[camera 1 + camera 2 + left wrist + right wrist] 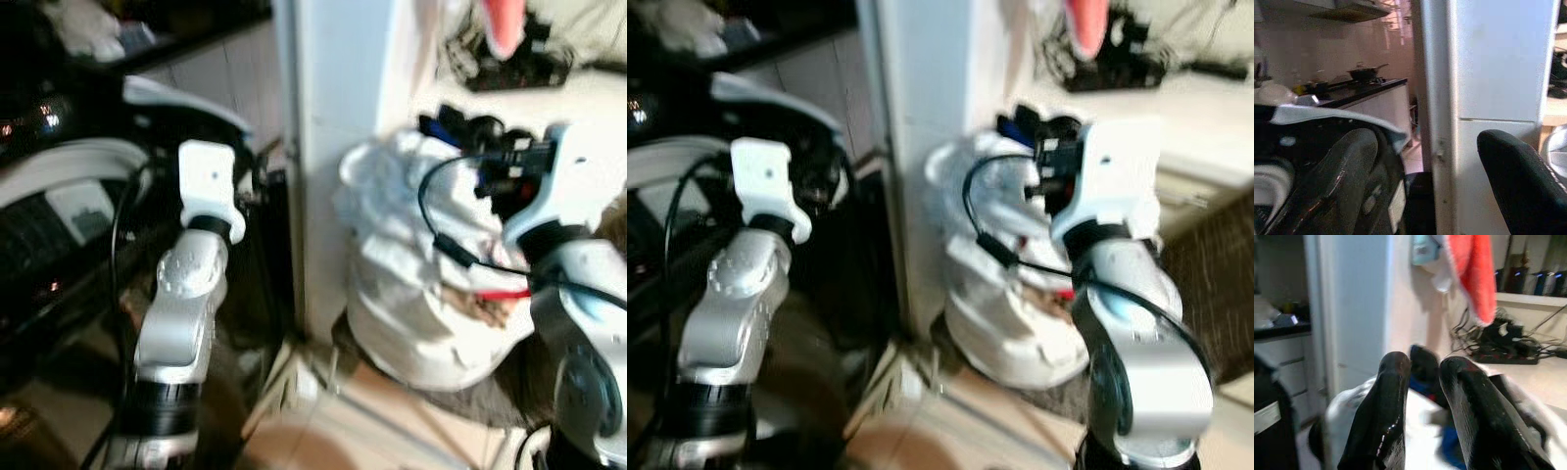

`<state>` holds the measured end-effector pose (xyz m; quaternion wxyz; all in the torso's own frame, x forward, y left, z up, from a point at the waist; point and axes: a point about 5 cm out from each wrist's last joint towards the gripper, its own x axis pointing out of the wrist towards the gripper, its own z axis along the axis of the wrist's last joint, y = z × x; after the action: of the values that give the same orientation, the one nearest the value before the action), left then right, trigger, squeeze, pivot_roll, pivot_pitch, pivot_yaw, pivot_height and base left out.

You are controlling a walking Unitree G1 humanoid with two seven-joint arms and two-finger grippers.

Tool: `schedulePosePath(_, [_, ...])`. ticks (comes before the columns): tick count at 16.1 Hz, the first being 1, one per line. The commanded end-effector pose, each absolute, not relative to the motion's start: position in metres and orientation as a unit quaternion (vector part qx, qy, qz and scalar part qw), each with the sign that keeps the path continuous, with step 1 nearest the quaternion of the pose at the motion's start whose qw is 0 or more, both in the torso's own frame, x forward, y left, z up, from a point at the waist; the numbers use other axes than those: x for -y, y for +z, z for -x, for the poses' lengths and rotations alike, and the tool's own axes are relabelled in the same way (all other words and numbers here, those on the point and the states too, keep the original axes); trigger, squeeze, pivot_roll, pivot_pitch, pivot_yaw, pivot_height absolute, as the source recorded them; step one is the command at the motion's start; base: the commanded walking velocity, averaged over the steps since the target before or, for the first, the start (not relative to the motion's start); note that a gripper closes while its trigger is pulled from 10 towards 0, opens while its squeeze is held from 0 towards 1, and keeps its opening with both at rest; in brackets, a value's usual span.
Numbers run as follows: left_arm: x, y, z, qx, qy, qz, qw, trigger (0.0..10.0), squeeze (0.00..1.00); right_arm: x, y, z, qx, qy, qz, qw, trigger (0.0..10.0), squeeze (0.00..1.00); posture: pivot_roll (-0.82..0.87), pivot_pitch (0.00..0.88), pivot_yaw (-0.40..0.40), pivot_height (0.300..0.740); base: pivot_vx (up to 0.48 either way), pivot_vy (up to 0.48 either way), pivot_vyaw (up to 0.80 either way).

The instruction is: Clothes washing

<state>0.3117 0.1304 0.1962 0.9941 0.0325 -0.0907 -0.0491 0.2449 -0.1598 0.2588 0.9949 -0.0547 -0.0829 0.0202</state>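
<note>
Left eye: white bag [411,284] on a dark seat just right of the white pillar [343,147], stuffed with clothes [460,132] — dark and blue bits poke out the top, something red [500,292] at its right side. Judgement: soft, light, floppy load, will sag and snag; best hold is a bunched fold at the open top, not the smooth bag wall. Left of the pillar, dark washer [59,225] with pale rim, contents not readable. Left arm [186,304] raised in front of it. Right eye: right arm [1117,294] up directly over the bag, wrist by the bag mouth; counter [1215,117] behind the bag carries cables and black gear. Left wrist: left end effector [1435,191] spread wide, holding nothing, aimed at the pillar with the washer rim beside it; kitchen hob with a pan [1364,73] far behind. Right wrist: right end effector [1422,396] narrow gap, nothing between the fingers [1383,416], hovering just above the clothes, not touching that I can see; red cloth [1474,269] hangs above the counter.
</note>
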Motion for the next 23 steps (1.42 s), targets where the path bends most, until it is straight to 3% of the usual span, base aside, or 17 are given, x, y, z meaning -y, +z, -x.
schedulePosePath(1, [-0.125,0.197,-0.309,0.090,-0.058,-0.025,0.994,10.0,0.00,0.165,0.253,-0.247,0.059,0.013,0.059,0.996,10.0,0.00,-0.12,0.000,0.023,0.740,0.000,0.000,0.00])
schedulePosePath(4, [-0.125,0.187,-0.304,0.083,-0.049,-0.065,0.993,10.0,0.00,0.177,0.239,-0.253,0.042,-0.034,0.143,0.988,10.0,0.00,-0.12,0.000,0.019,0.740,0.000,0.000,0.00])
schedulePosePath(8, [-0.126,0.199,-0.307,0.106,-0.038,-0.082,0.990,10.0,0.00,0.168,0.246,-0.256,0.042,0.021,0.072,0.996,10.0,0.00,-0.11,0.000,0.021,0.740,0.000,0.000,0.00])
schedulePosePath(12, [-0.125,0.200,-0.312,0.095,-0.041,-0.101,0.989,10.0,0.00,0.167,0.249,-0.251,0.062,0.027,0.080,0.994,10.0,0.00,-0.12,0.000,0.047,0.740,0.000,0.000,0.00])
schedulePosePath(20, [-0.120,0.208,-0.314,0.109,-0.069,-0.060,0.990,10.0,0.00,0.165,0.262,-0.245,0.104,0.020,0.077,0.991,10.0,0.00,-0.13,0.000,0.072,0.740,0.000,0.000,0.00])
schedulePosePath(22, [-0.123,0.207,-0.312,0.105,-0.068,-0.050,0.991,10.0,0.00,0.168,0.262,-0.248,0.075,0.010,0.115,0.990,10.0,0.00,-0.14,0.000,0.073,0.740,0.000,0.000,0.00])
schedulePosePath(23, [-0.122,0.212,-0.311,0.128,-0.093,-0.052,0.986,10.0,0.00,0.172,0.270,-0.252,0.080,0.023,0.118,0.990,10.0,0.34,-0.14,0.000,0.073,0.740,0.000,0.000,0.00])
